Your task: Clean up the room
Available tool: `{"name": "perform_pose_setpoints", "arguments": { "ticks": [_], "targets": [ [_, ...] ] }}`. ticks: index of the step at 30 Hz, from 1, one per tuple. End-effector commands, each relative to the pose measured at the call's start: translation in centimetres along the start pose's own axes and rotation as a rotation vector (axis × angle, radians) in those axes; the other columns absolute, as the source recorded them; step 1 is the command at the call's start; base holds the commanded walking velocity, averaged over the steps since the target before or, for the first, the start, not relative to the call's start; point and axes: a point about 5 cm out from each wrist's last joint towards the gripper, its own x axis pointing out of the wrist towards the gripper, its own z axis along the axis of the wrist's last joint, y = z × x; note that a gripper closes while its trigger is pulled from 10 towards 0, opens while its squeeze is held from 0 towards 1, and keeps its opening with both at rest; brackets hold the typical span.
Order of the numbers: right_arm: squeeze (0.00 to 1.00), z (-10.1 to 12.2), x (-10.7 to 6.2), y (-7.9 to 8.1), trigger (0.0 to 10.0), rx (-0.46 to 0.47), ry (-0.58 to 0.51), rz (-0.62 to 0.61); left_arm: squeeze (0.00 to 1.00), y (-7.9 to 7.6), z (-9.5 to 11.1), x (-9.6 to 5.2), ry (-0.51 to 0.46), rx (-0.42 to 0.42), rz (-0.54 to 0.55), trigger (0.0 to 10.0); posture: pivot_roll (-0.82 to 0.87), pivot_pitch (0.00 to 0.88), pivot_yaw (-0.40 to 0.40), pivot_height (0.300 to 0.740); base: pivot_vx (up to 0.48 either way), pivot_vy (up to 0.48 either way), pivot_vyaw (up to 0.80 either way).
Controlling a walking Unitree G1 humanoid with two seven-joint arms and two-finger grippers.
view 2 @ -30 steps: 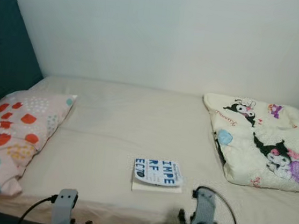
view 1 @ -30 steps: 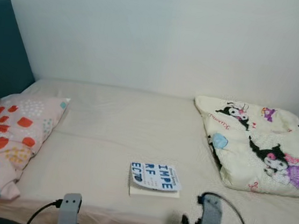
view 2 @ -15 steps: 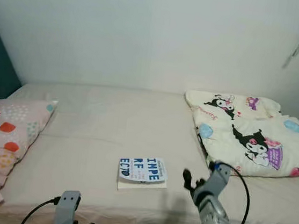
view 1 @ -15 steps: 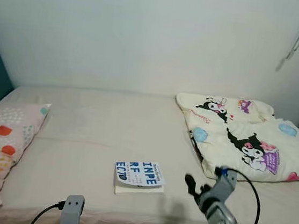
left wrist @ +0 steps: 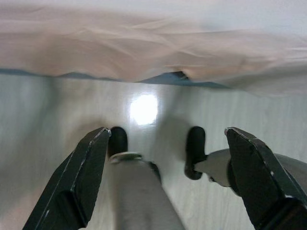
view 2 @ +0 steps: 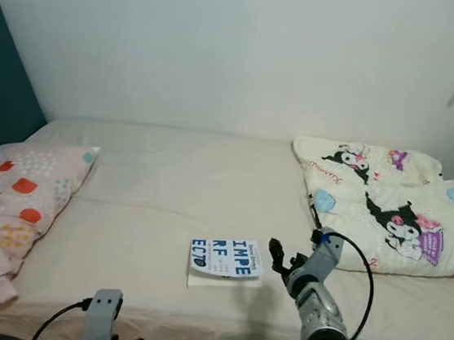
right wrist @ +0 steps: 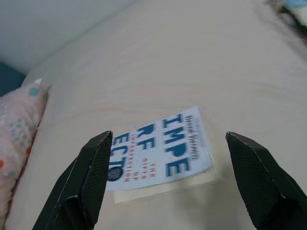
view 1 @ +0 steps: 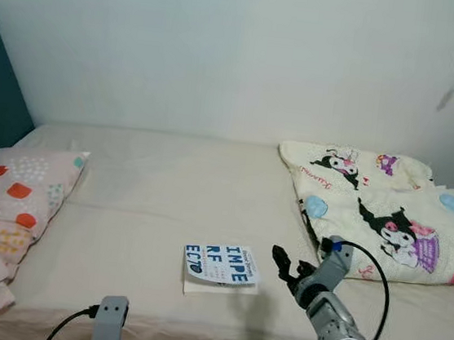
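A bed (view 1: 159,187) carries a folded cartoon blanket (view 1: 378,212) at far right, a spotted pillow (view 1: 5,210) at left, and a book (view 1: 220,264) near its front edge. The right gripper (view 1: 283,267), fingers spread wide and empty, hovers just right of the book. The left gripper (left wrist: 165,177) hangs wide open over the floor.

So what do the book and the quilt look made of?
Book: paper, with a smooth printed cover; a pale page edge shows under it, likely a paperback. Quilt: soft printed fabric, seemingly padded, since it lies puffy and creased. The right gripper hovers open beside the book.
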Motion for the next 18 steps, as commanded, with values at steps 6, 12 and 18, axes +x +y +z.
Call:
{"name": "perform_pose_setpoints", "arguments": {
  "ticks": [6, 12, 18],
  "targets": [
    [0.0, -0.85, -0.23, -0.1, 10.0, 0.005, 0.021, -0.011, 0.0, 0.56, -0.5, -0.18, 0.017, 0.009, 0.011, 10.0, 0.06, 0.0, -0.028, 0.723, 0.0, 0.0, 0.76],
    [0.0, -0.91, -0.25, -0.08, 10.0, -0.01, 0.023, -0.01, 0.0, 0.43, -0.38, -0.14, 0.016, 0.019, 0.003, 10.0, 0.05, 0.0, -0.026, 0.723, 0.0, 0.0, 0.76],
    [0.0, -1.09, -0.28, -0.07, 10.0, -0.018, 0.031, -0.013, 0.0, 0.28, -0.28, -0.1, 0.014, 0.022, -0.005, 10.0, 0.05, 0.0, -0.025, 0.723, 0.0, 0.0, 0.76]
  ]
}}
